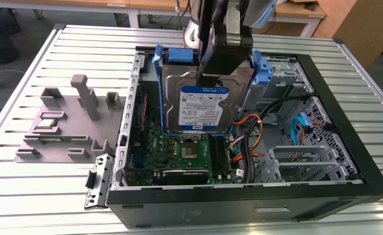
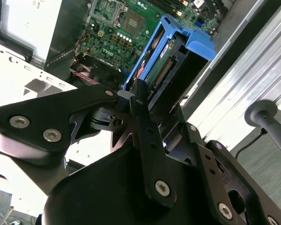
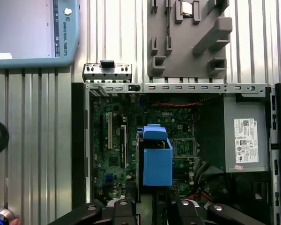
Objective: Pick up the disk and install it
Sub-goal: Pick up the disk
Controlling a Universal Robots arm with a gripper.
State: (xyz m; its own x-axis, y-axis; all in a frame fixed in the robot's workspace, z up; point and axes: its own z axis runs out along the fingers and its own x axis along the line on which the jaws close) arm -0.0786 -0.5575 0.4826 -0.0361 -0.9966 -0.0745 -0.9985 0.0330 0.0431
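Above the open case [image 1: 244, 211], one arm reaches down, its single claw [image 1: 212, 78] clenched on the top edge of the one disk [image 1: 201, 105]. The disk hangs on end over the motherboard [image 1: 186, 157], clear of it. One grey holder [image 1: 67, 125] sits on the worktop [image 1: 41, 196] beside the case.

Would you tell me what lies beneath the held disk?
The green motherboard and its processor socket show below the disk, gripped by the claw; the board directly behind it is covered.
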